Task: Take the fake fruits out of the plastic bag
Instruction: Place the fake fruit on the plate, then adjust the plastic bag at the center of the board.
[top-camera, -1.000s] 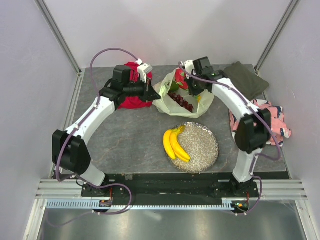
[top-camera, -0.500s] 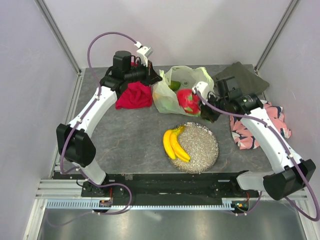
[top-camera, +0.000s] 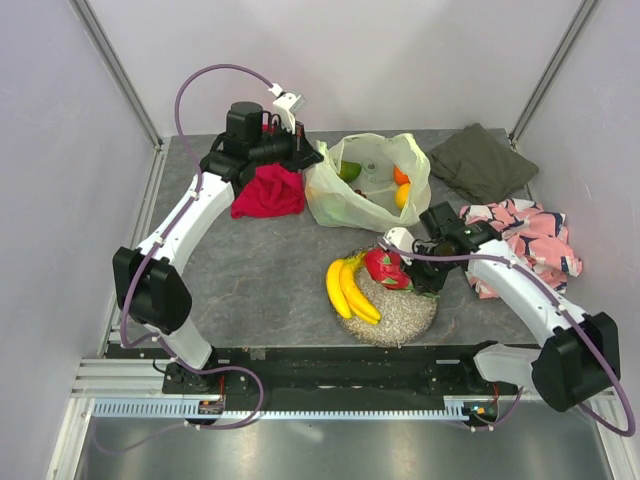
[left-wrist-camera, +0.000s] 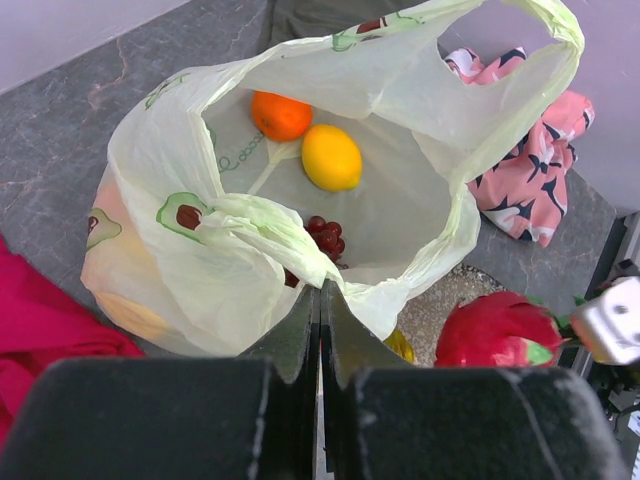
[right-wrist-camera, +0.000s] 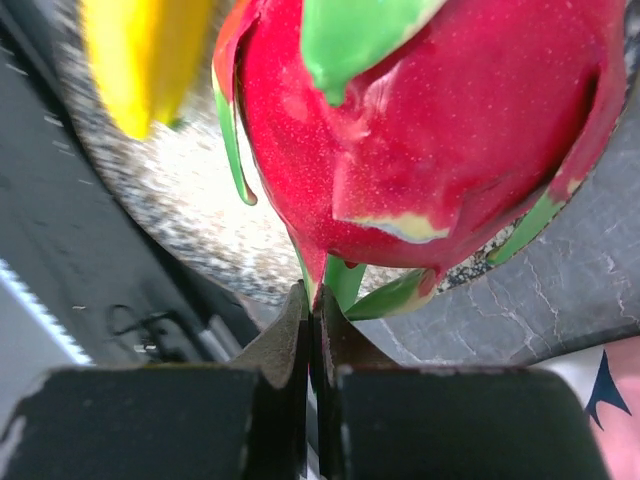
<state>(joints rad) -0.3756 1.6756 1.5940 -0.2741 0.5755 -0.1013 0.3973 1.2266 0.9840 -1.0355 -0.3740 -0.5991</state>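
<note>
One surface (top-camera: 260, 270): grey, and everything sits on it.
Plastic bag (top-camera: 345, 205): at the back of the surface, mouth open wide, just beside the red cloth (top-camera: 270, 192).
Dish (top-camera: 422, 310): round and speckled, near the front, close to the bag.
Left claw (left-wrist-camera: 320, 300): pinched tight on the bag's near rim.
Right claw (right-wrist-camera: 313, 300): closed tight on a green leaf of the dragon fruit (top-camera: 385, 268).
Banana bunch (top-camera: 350, 290): lies on the left side of the dish.
Dragon fruit: out of the bag, over the dish's far edge, next to the banana bunch.
Orange (left-wrist-camera: 280, 115), lemon (left-wrist-camera: 332, 157), grapes (left-wrist-camera: 325, 238): inside the bag.
</note>
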